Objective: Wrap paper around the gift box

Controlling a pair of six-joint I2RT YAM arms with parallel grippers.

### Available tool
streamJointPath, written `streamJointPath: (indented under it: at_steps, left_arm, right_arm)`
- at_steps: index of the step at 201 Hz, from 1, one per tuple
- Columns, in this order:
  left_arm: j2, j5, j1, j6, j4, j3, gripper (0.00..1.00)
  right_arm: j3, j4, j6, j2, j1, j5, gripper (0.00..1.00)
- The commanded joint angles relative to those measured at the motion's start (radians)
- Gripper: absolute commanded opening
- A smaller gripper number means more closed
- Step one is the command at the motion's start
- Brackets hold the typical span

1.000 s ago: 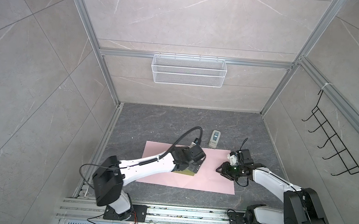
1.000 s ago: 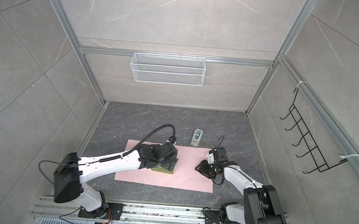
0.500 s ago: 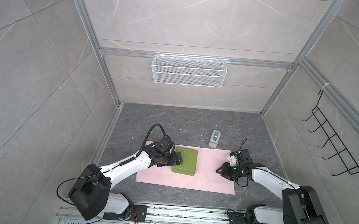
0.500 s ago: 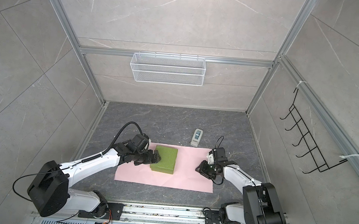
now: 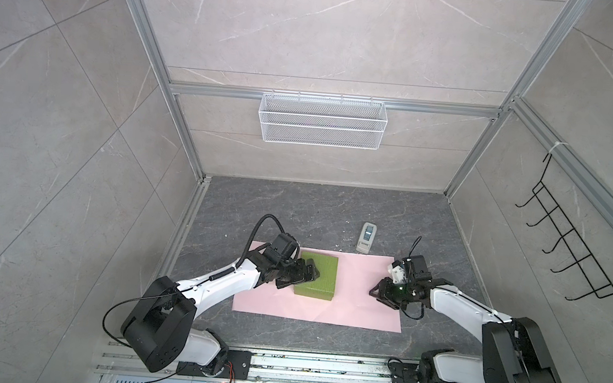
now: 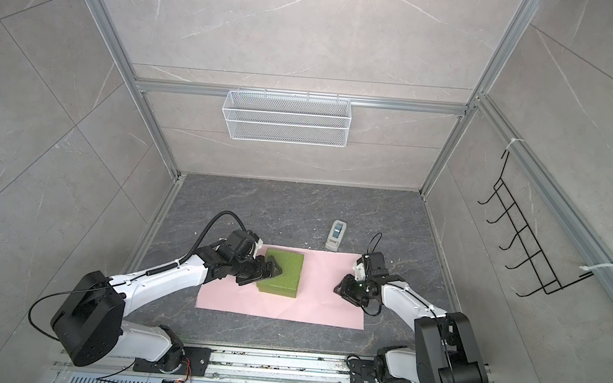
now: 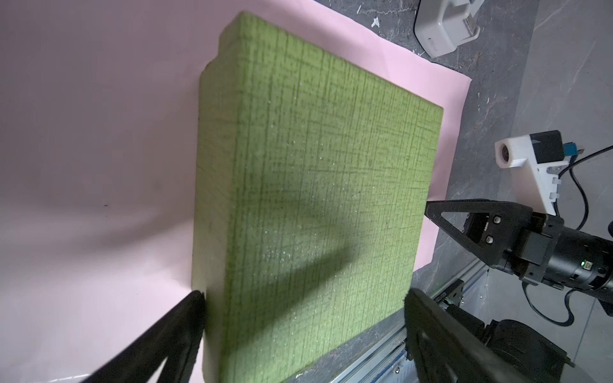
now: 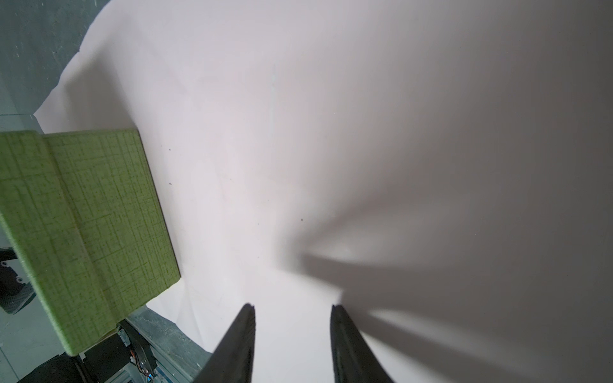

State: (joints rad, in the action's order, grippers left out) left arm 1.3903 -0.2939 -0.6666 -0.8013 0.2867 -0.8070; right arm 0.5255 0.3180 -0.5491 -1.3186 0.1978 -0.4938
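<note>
- The dark grey marbled tabletop (image 5: 296,206) carried everything, with one arm reaching in from each side.
- The large, thin, pale pink sheet of paper (image 5: 356,297) lay flat on it between the arms, with faint creases near its front edge.
- A white wire-mesh basket (image 5: 321,126) hung on the back wall.
- The flat, squarish olive-green gift box (image 5: 322,278), finely ribbed, lay flat about midway along the paper, close to its far edge.
- The left gripper (image 5: 298,279) sat at the box's left side with its jaws spread wide, one finger over the top face and one down beside the side wall, grasping nothing.
- The right gripper (image 8: 292,306) hung low over the paper's right part, jaws partly apart and empty.
- A small grey-white handheld device (image 5: 366,237) lay just beyond the paper's far edge.
</note>
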Motion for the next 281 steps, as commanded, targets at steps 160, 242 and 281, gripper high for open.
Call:
streamJointPath:
  at_steps: [160,242,281]
  left_arm:
    - [0.047,-0.091,0.017,-0.019,-0.078,-0.001,0.93]
    - [0.063,-0.099,0.009,-0.026,-0.087,-0.006,0.92]
    - [0.039,-0.022,0.012,-0.005,-0.026,-0.016,0.92]
  right_arm:
    - [-0.009,0.003,0.008,-0.008,0.002,0.011,0.40]
    - [-0.023,-0.010,0.005,-0.025,0.002,0.015,0.38]
    - [0.007,0.041,0.033,-0.006,0.002,0.049,0.38]
